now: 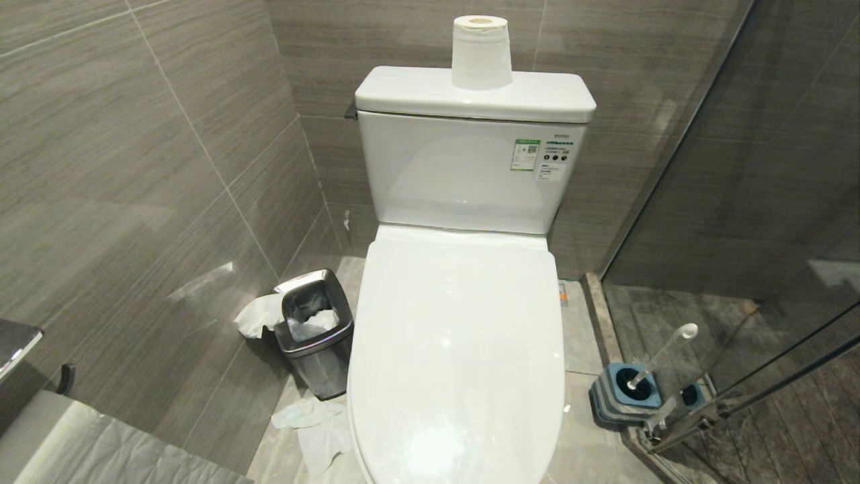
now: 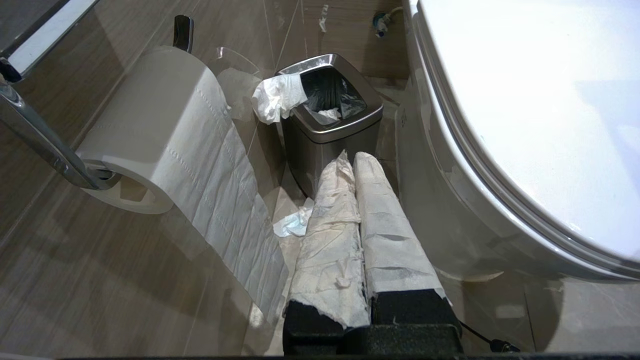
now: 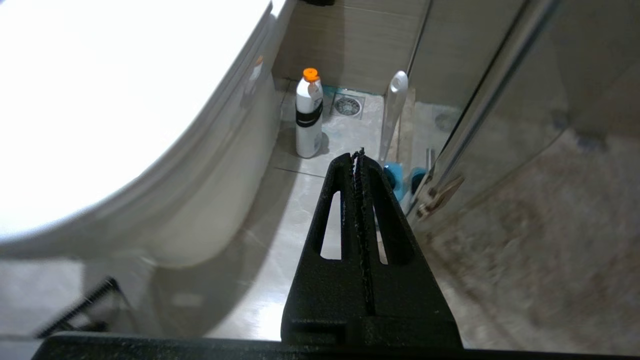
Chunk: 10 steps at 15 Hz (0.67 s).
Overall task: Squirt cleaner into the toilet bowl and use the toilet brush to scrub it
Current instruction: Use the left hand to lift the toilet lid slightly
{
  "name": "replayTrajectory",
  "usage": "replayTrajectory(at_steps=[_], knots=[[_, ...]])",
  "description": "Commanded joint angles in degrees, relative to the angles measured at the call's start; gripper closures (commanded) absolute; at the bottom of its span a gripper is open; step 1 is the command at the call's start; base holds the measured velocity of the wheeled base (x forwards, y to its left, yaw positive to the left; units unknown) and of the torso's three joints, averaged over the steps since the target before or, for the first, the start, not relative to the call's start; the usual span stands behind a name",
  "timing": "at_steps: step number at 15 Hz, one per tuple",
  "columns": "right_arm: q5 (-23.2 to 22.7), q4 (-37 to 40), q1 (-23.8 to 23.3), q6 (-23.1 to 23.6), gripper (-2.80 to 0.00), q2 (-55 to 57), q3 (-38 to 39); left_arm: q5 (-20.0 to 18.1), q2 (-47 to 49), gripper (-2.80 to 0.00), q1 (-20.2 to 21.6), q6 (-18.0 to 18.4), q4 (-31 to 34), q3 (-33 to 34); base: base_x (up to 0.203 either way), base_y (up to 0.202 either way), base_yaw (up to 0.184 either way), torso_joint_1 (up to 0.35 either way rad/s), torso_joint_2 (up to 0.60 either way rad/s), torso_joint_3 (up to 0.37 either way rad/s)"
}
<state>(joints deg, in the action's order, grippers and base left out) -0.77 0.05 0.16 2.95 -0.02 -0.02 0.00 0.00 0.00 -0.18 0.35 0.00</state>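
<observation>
The toilet bowl [image 1: 457,349] fills the middle of the head view with its white lid down, so the inside is hidden. It also shows beside each gripper [image 2: 525,100] [image 3: 100,100]. The toilet brush [image 1: 662,356] stands tilted in its blue-topped holder [image 1: 628,393] on the floor to the toilet's right. A white bottle of cleaner [image 3: 308,117] with an orange cap stands by the toilet's base, near the brush [image 3: 395,110]. My left gripper [image 2: 350,157], wrapped in white paper, is shut and empty low on the toilet's left. My right gripper [image 3: 358,152] is shut and empty, low on the right, short of the brush.
A steel waste bin [image 1: 316,329] with tissue spilling out stands left of the toilet, and crumpled tissue [image 1: 316,423] lies on the floor. A paper roll [image 1: 480,54] sits on the tank and another hangs on the wall holder [image 2: 160,125]. A glass shower partition [image 1: 739,235] closes the right side.
</observation>
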Motion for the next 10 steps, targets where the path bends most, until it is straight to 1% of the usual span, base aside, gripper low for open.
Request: replayTrajectory(at_steps=[1, 7, 8, 10], knots=[[-0.99, -0.22, 0.02, 3.56, 0.00, 0.02, 0.02, 0.00, 0.09, 0.00, 0.00, 0.01, 0.00, 0.09, 0.000, 0.000, 0.000, 0.000, 0.00, 0.000], [-1.12, -0.10, 0.02, 3.30, 0.00, 0.02, -0.01, 0.00, 0.09, 0.00, 0.00, 0.09, 0.09, 0.09, 0.000, 0.000, 0.000, 0.000, 0.00, 0.000], [-1.07, 0.13, 0.02, 2.03, 0.00, 0.02, -0.06, 0.00, 0.09, 0.00, 0.00, 0.09, 0.09, 0.06, 0.000, 0.000, 0.000, 0.000, 0.00, 0.000], [0.03, 0.37, 0.02, -3.51, 0.00, 0.02, -0.20, 0.00, 0.09, 0.00, 0.00, 0.27, 0.09, 0.00, 0.000, 0.000, 0.000, 0.000, 0.00, 0.000]])
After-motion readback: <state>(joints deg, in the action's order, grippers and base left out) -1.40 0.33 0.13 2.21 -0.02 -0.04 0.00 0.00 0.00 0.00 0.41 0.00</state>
